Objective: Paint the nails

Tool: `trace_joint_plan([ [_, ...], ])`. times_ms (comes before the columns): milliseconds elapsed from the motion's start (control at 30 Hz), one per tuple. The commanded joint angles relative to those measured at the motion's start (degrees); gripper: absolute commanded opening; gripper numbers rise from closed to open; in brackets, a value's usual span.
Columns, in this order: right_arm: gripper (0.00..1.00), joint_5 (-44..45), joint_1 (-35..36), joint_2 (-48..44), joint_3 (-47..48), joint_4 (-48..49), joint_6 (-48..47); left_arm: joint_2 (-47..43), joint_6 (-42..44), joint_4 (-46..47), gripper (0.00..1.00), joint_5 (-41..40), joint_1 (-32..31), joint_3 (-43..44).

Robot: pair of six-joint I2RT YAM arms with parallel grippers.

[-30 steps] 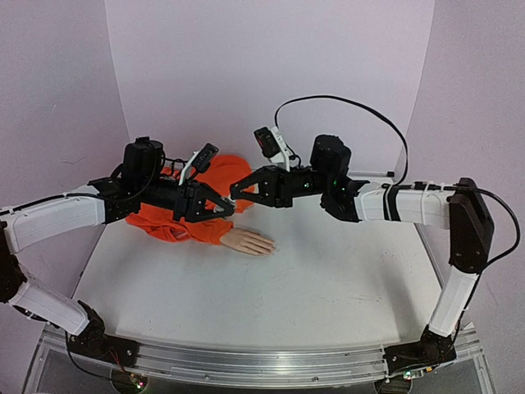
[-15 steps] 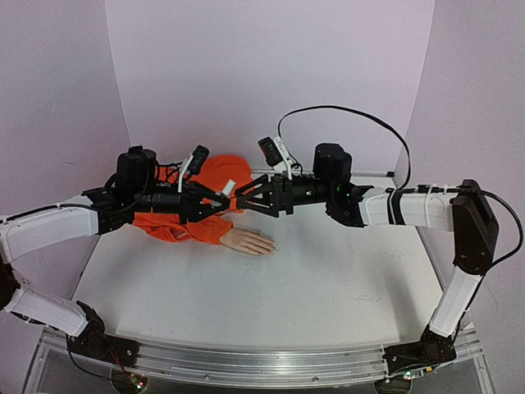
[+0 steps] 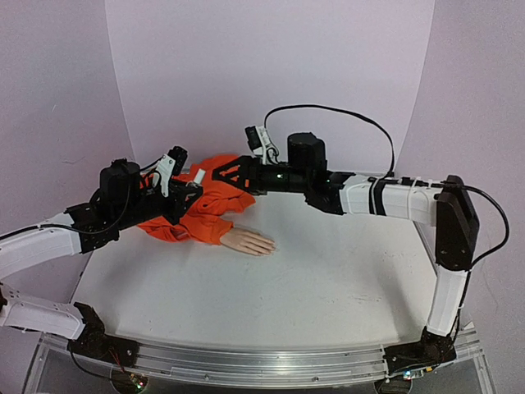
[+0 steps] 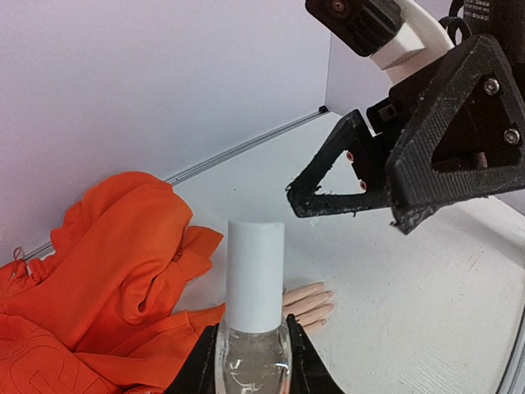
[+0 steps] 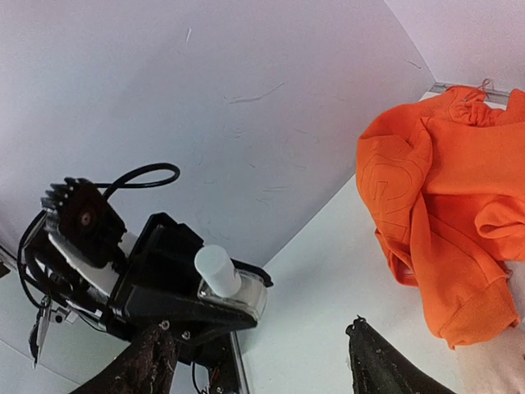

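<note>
The left gripper is clamped on the transparent body of the small clear bottle. Its smooth white cylindrical cap projects past the fingertips along the bottle's long axis. The right gripper, jaws spread and holding nothing, stands just right of that cap and is best placed to take it. The nails tip the pale, rigid mannequin hand, lying flat on the table nearer than both grippers, fingers pointing right out of the crumpled orange sleeve.
</note>
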Motion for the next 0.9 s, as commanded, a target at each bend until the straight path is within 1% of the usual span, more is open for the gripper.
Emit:
trace_joint_plan([
  [0,0.71,4.4,2.9,3.5,7.9,-0.5,5.0,0.0,1.0,3.0,0.00,-3.7,-0.8,0.6],
  [100,0.64,6.1,3.9,5.1,10.2,-0.5,5.8,0.2,0.8,2.9,0.00,-3.5,-1.0,0.5],
  [233,0.58,7.4,4.8,6.0,12.1,-0.4,5.6,0.4,0.7,2.7,0.00,-3.1,-1.2,0.6],
  [433,0.39,9.0,5.3,6.7,12.3,-0.3,6.4,0.6,0.5,2.4,0.00,-2.6,-1.4,1.0],
  [533,0.35,10.0,5.3,6.7,11.9,0.0,6.8,0.6,0.5,2.3,0.00,-2.5,-1.5,1.2],
  [600,0.30,10.2,5.3,6.7,11.7,0.4,7.2,0.6,0.5,2.1,0.00,-0.8,-1.6,1.3],
  [733,0.26,9.1,5.4,7.2,11.8,1.0,7.3,0.6,0.1,2.0,0.00,0.1,-1.8,1.6],
  [800,0.20,8.4,5.3,7.4,11.6,1.3,7.1,0.6,-0.2,1.9,0.00,0.7,-1.8,1.8],
  [867,0.13,7.2,5.4,7.5,11.2,2.1,7.1,0.8,-1.0,2.0,0.00,1.2,-1.8,2.0],
])
